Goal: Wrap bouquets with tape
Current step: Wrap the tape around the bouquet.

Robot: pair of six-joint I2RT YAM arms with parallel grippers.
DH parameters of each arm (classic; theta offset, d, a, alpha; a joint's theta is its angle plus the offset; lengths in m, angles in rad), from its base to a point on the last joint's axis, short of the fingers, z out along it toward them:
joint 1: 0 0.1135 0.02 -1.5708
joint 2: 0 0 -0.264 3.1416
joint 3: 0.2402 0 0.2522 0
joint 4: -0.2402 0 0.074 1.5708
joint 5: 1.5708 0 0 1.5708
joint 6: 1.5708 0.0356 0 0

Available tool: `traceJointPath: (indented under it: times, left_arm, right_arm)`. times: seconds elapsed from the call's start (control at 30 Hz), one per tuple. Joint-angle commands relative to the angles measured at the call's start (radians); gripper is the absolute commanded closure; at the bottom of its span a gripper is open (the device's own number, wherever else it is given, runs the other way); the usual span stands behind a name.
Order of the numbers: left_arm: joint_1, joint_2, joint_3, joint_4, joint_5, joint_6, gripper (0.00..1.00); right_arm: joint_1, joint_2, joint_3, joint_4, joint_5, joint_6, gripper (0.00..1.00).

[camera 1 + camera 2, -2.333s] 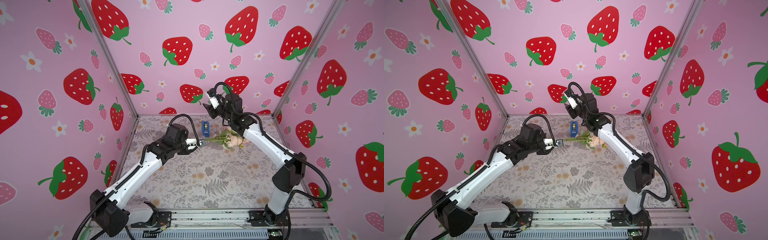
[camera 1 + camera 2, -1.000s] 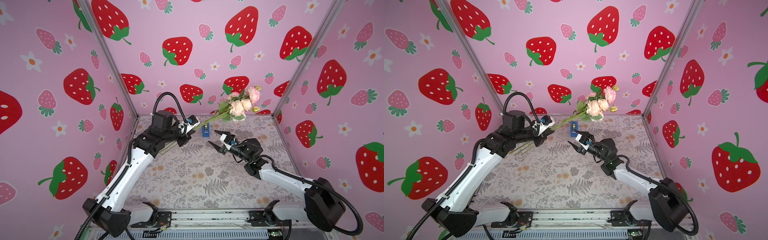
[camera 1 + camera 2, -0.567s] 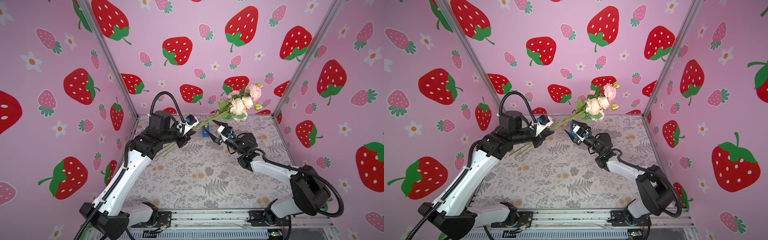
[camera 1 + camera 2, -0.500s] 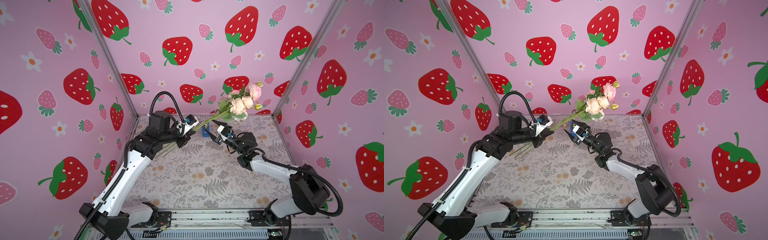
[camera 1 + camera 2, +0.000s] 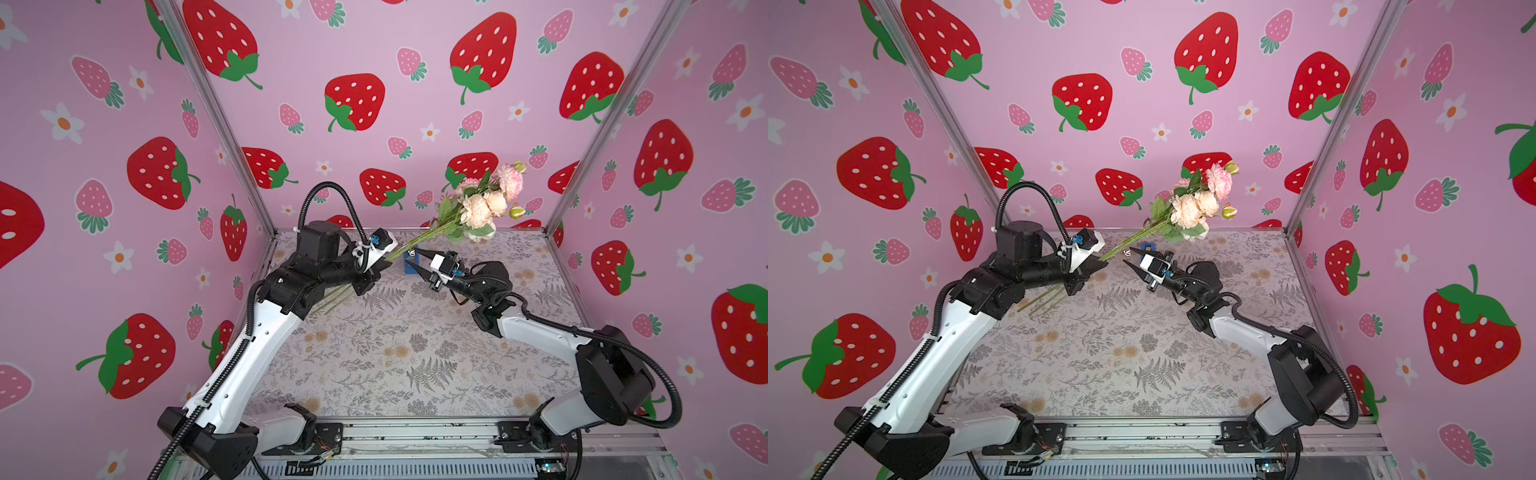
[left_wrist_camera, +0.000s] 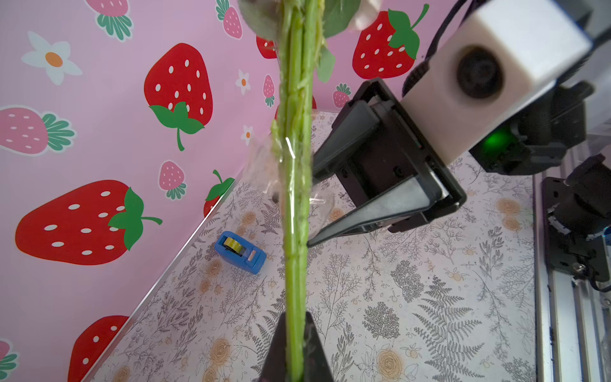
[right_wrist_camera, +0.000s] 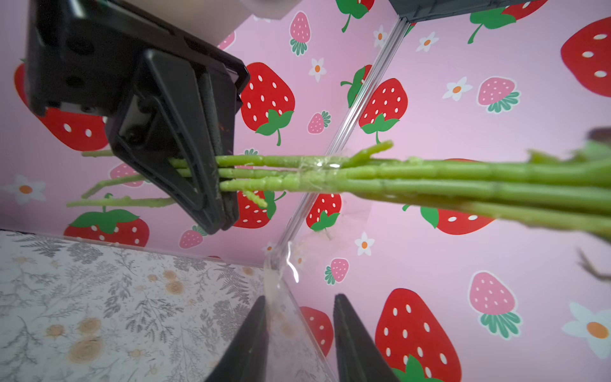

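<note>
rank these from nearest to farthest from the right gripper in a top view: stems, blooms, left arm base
1. stems: just ahead of the jaws of the right gripper
2. blooms: higher, toward the back wall
3. left arm base: front corner, opposite side

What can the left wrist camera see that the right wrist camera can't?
Only the left wrist view shows the blue tape dispenser on the table and the whole right gripper, jaws apart near the bouquet stems. Only the right wrist view shows the left gripper shut on them, cut ends poking out behind. Both show the green stems and a clear tape strip on them.
</note>
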Motion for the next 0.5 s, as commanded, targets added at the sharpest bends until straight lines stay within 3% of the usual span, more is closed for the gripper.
traceJointPath:
  times: [0.0,0.07,0.17,0.27,0.47]
  left_arm:
    - [-0.002,-0.01,0.05,0.0,-0.001,0.027,1.0]
    - [-0.003,-0.007,0.05,-0.007,-0.01,0.035,1.0]
    - [-0.002,-0.005,0.049,-0.008,-0.012,0.038,1.0]
    - [-0.002,-0.003,0.053,-0.009,-0.009,0.032,1.0]
    - [-0.004,-0.005,0.054,-0.021,0.006,0.006,1.0]
  right_arm:
    - [0.005,0.0,0.026,-0.025,-0.088,-0.003,0.74]
    - [0.007,-0.005,0.029,-0.053,-0.119,-0.009,0.8]
    - [0.009,-0.015,0.037,-0.104,-0.142,-0.038,1.0]
    - [0.01,-0.02,0.023,-0.127,-0.081,-0.058,1.0]
    - [0.01,0.004,0.059,-0.242,0.219,-0.056,1.0]
